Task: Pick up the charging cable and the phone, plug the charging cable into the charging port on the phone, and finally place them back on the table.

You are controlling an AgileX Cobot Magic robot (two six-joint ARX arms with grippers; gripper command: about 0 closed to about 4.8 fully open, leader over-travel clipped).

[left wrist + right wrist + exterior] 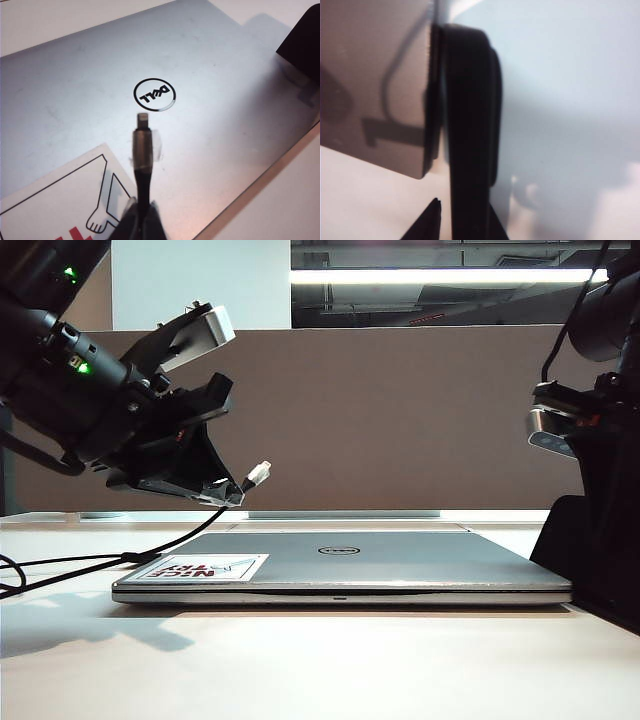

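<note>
Pinching the cable [143, 165], left gripper [142, 220] hovers over laptop [400, 562]; right gripper [462, 220] fingers close around upright phone [470, 125] beside it.

The white table [300, 660] carries a closed silver laptop [400, 565] (Dell-branded).

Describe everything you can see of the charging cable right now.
The charging cable is a thin black cord ending in a grey sleeve and a small silvery plug. The shut left gripper pinches it just behind the sleeve, holding the plug in the air above the silver laptop, pointing toward the right gripper's side. Behind the gripper, the cord sags to the table and trails off the left edge.
</note>
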